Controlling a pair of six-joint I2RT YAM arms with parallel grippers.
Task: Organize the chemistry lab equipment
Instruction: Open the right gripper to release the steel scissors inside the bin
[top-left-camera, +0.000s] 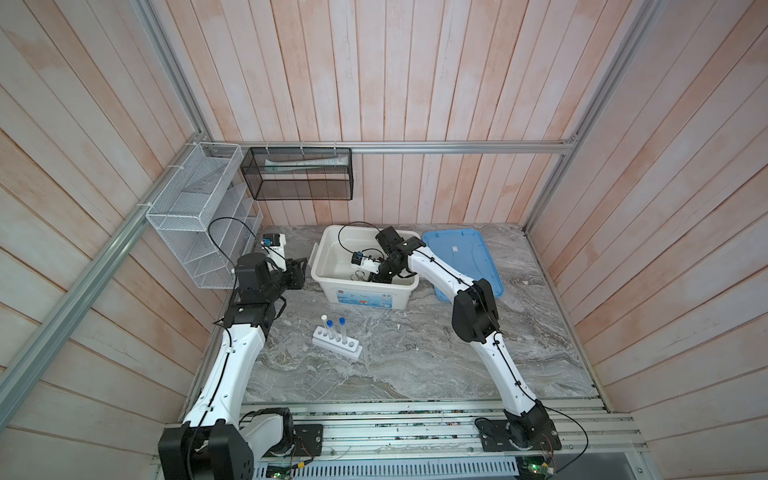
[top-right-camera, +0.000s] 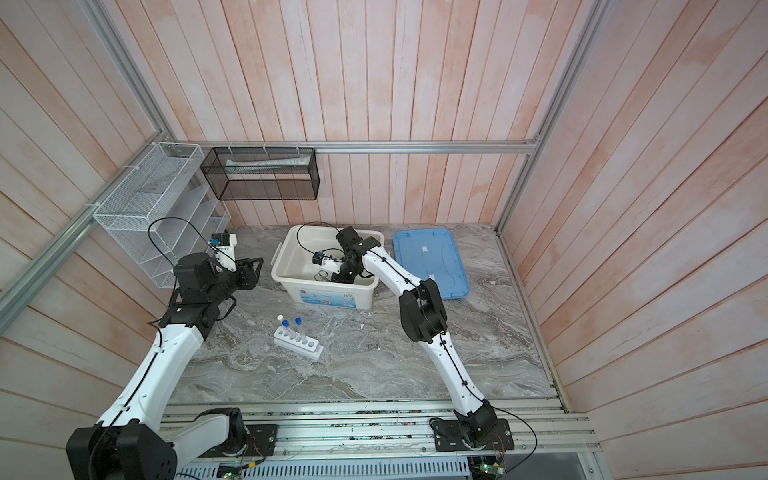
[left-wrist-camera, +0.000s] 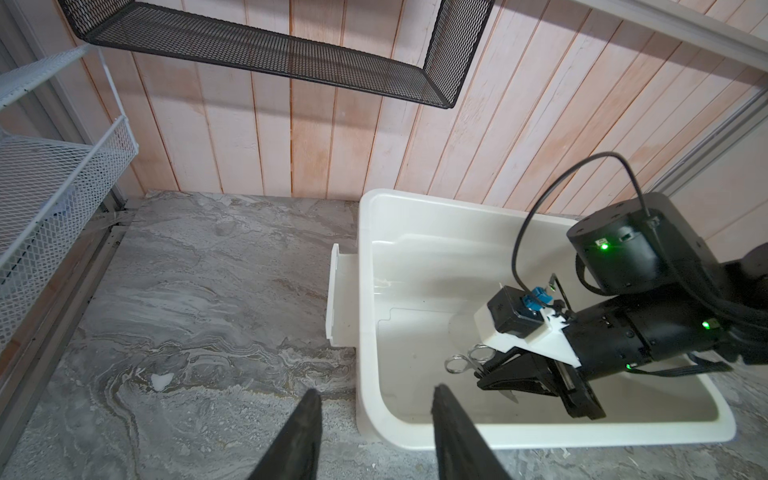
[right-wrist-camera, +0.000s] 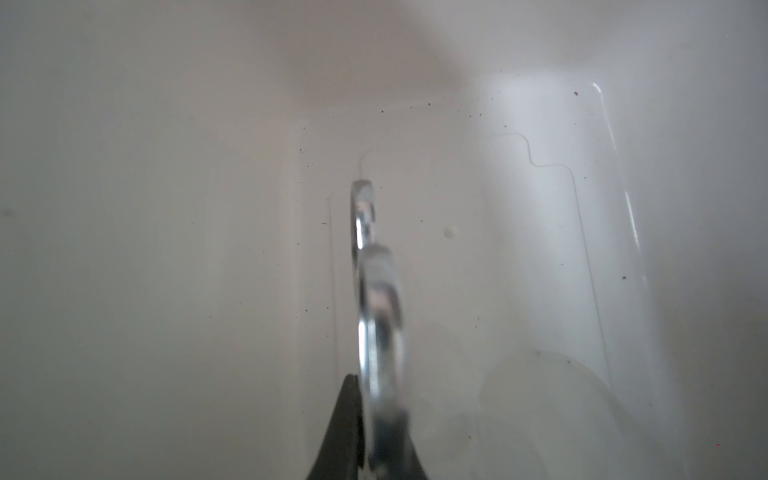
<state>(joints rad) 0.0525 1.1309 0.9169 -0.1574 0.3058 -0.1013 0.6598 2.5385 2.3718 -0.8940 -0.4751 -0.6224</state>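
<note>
- right gripper (left-wrist-camera: 484, 376) is reaching down inside the white bin (top-left-camera: 365, 297), jaws pinching metal scissors (right-wrist-camera: 380, 316)
- the scissors' two ring handles are sticking out past the fingertips, low over the bin floor; cannot tell if they are touching it
- in the right wrist view the rings are showing edge-on and blurred, with the dark fingers (right-wrist-camera: 345, 432) closing on the metal from both sides
- left gripper (left-wrist-camera: 376, 390) is hovering over the marble table (top-left-camera: 415, 353) at 9 o'clock of the bin in both top views, jaws standing spread, gripping nothing
- white six-hole rack (top-left-camera: 337, 345) is sitting on the table at 6 o'clock of the bin, well apart from both grippers
- three clear tubes are standing upright in the rack, side by side toward its 10 o'clock end: white-capped tube (top-left-camera: 323, 325), blue-capped tube (top-left-camera: 331, 330), second blue-capped tube (top-left-camera: 343, 331)
- blue lid (top-left-camera: 463, 259) is lying flat on the table just beside the bin at 3 o'clock, with the right arm passing over its near corner
- white wire basket (top-left-camera: 187, 216) is hanging at 10 o'clock of the bin, black mesh basket (top-left-camera: 297, 174) at 11 o'clock on the back wall
</note>
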